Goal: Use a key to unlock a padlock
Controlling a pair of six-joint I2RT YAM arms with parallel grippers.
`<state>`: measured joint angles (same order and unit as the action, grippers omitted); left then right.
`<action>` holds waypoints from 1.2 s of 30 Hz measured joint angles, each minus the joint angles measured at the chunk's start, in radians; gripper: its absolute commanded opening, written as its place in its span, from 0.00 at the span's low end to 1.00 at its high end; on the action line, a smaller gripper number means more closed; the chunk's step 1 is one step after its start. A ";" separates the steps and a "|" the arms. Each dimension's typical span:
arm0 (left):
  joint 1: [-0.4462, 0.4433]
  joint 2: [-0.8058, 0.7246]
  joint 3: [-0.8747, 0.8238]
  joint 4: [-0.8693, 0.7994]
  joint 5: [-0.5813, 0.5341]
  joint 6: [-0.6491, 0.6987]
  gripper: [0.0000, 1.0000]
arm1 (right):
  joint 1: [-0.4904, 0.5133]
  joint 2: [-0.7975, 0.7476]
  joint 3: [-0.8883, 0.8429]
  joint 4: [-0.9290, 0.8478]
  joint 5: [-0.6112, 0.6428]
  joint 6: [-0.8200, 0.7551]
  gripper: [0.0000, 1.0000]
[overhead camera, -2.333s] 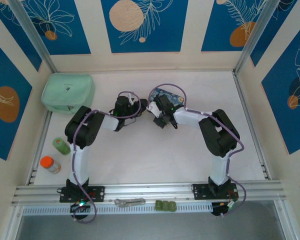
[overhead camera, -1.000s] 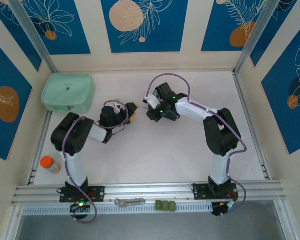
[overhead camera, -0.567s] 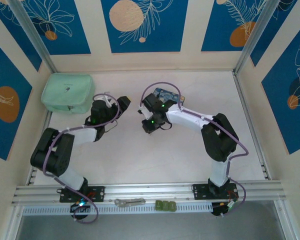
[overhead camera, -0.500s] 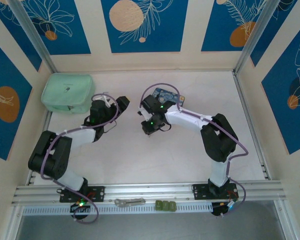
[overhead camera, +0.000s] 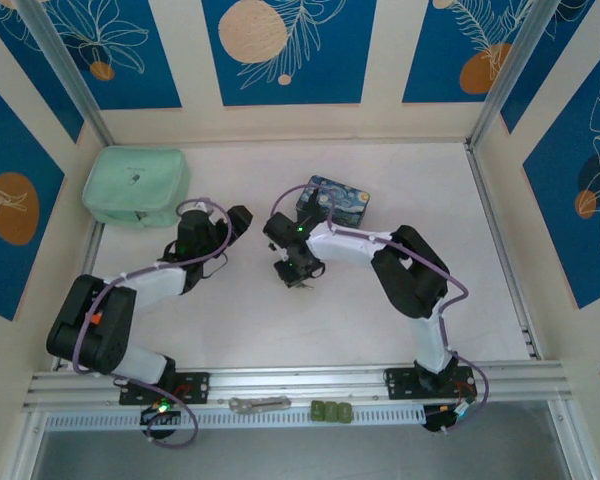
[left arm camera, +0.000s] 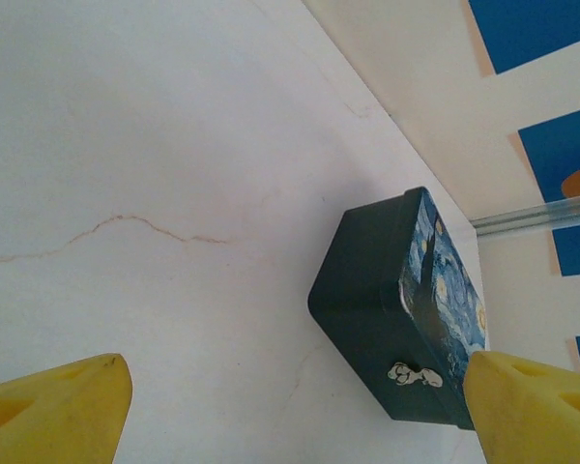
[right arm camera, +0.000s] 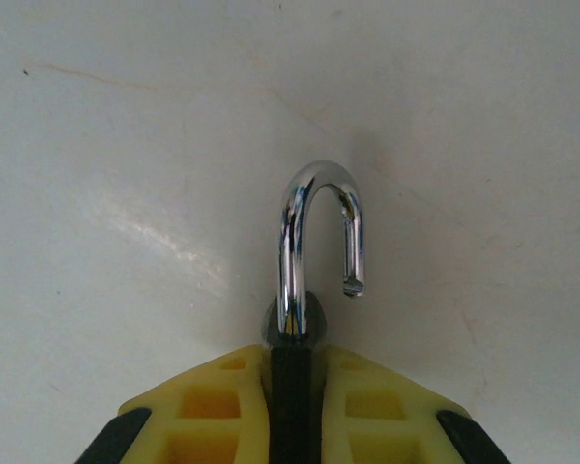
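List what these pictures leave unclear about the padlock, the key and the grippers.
- The padlock: in the right wrist view its body is buried between the fingers of the right gripper, below the open shackle.
- The key: the right gripper hides whether it sits in the padlock, and the top view is too small to tell.
- The left gripper: in the left wrist view its open fingers are cut off by the bottom edge.

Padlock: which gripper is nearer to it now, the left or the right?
Right. The right gripper is shut on the padlock, whose shackle sticks out ahead of it. The left gripper is open and apart from it, facing the painted tin.
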<state>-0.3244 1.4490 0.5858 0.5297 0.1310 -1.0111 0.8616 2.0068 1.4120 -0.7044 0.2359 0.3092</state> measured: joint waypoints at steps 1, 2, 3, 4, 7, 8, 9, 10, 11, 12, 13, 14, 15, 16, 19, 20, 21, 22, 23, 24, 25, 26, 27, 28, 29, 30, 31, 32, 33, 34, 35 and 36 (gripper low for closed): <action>0.000 -0.006 -0.002 0.000 -0.005 0.000 0.89 | 0.007 0.000 0.000 0.004 0.011 0.006 0.00; 0.000 -0.010 -0.002 0.000 -0.010 0.000 0.89 | 0.012 0.000 0.000 0.005 0.020 0.011 0.03; 0.000 -0.013 -0.002 0.000 -0.012 0.000 0.89 | 0.015 0.000 0.000 0.008 0.024 0.014 0.08; 0.000 -0.016 -0.002 0.001 -0.014 0.000 0.89 | 0.016 0.002 0.000 0.010 0.028 0.018 0.12; 0.000 -0.016 -0.002 0.000 -0.022 0.000 0.89 | 0.022 0.003 0.000 0.013 0.042 0.028 0.25; 0.000 -0.016 -0.002 0.000 -0.022 0.000 0.89 | 0.023 0.004 0.000 0.014 0.049 0.031 0.29; 0.000 -0.016 -0.002 0.000 -0.025 0.000 0.89 | 0.023 0.005 0.000 0.017 0.055 0.035 0.31; 0.000 -0.016 -0.003 0.000 -0.028 0.000 0.89 | 0.023 0.005 0.000 0.021 0.061 0.036 0.34; 0.000 -0.016 -0.003 0.000 -0.029 0.000 0.89 | 0.023 0.005 0.000 0.026 0.066 0.037 0.38; 0.000 -0.016 -0.004 0.000 -0.031 0.001 0.89 | 0.023 0.005 0.000 0.031 0.072 0.039 0.43; 0.000 -0.016 -0.005 0.000 -0.032 0.002 0.89 | 0.023 0.005 0.000 0.038 0.074 0.041 0.47; 0.000 -0.017 -0.006 0.000 -0.034 0.004 0.89 | 0.023 0.005 0.000 0.043 0.075 0.038 0.48; 0.001 -0.019 -0.006 -0.002 -0.036 0.008 0.89 | 0.023 0.005 0.000 0.047 0.075 0.036 0.50; 0.002 -0.022 -0.006 -0.005 -0.037 0.014 0.89 | 0.023 0.005 0.000 0.052 0.075 0.035 0.55; 0.013 -0.038 -0.006 -0.023 -0.038 0.027 0.91 | 0.023 0.000 0.000 0.067 0.074 0.039 0.73; 0.019 -0.044 -0.006 -0.027 -0.039 0.032 0.91 | 0.021 -0.005 0.000 0.070 0.071 0.038 0.80; 0.028 -0.054 -0.006 -0.035 -0.041 0.040 0.92 | 0.018 -0.016 0.000 0.075 0.065 0.037 0.88; 0.040 -0.067 -0.006 -0.046 -0.047 0.051 0.92 | 0.013 -0.031 0.000 0.083 0.053 0.037 0.92; 0.050 -0.078 -0.006 -0.056 -0.050 0.058 0.94 | 0.008 -0.047 0.000 0.091 0.043 0.033 1.00; 0.062 -0.092 -0.006 -0.068 -0.057 0.071 0.95 | -0.002 -0.069 0.000 0.102 0.029 0.033 0.99; 0.074 -0.106 -0.005 -0.084 -0.062 0.083 0.96 | -0.016 -0.096 0.000 0.114 0.015 0.033 0.99; 0.084 -0.119 -0.005 -0.098 -0.066 0.097 0.98 | -0.031 -0.119 0.000 0.125 0.002 0.033 0.99; 0.095 -0.134 -0.003 -0.119 -0.074 0.114 1.00 | -0.051 -0.143 0.000 0.137 -0.010 0.032 0.99; 0.107 -0.149 0.002 -0.146 -0.085 0.137 1.00 | -0.077 -0.170 0.000 0.151 -0.024 0.032 0.99; 0.115 -0.158 0.006 -0.164 -0.092 0.151 1.00 | -0.097 -0.187 0.000 0.161 -0.034 0.032 0.99; 0.127 -0.169 0.014 -0.191 -0.104 0.175 1.00 | -0.127 -0.208 0.000 0.174 -0.043 0.031 0.99; 0.137 -0.180 0.020 -0.210 -0.114 0.195 1.00 | -0.164 -0.230 0.000 0.186 -0.049 0.029 0.99; 0.148 -0.188 0.025 -0.227 -0.122 0.214 1.00 | -0.193 -0.245 -0.001 0.194 -0.052 0.024 0.99; 0.160 -0.198 0.030 -0.247 -0.136 0.237 1.00 | -0.228 -0.262 -0.003 0.204 -0.052 0.018 0.99; 0.172 -0.207 0.033 -0.264 -0.150 0.258 1.00 | -0.265 -0.277 -0.008 0.215 -0.050 0.010 0.99; 0.182 -0.215 0.034 -0.277 -0.164 0.277 1.00 | -0.297 -0.291 -0.013 0.223 -0.047 0.002 0.99; 0.193 -0.223 0.035 -0.289 -0.182 0.297 1.00 | -0.336 -0.307 -0.024 0.230 -0.037 -0.009 0.99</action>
<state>-0.1318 1.2259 0.6205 0.2409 -0.0509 -0.7139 0.5251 1.6993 1.3880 -0.4740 0.1986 0.3004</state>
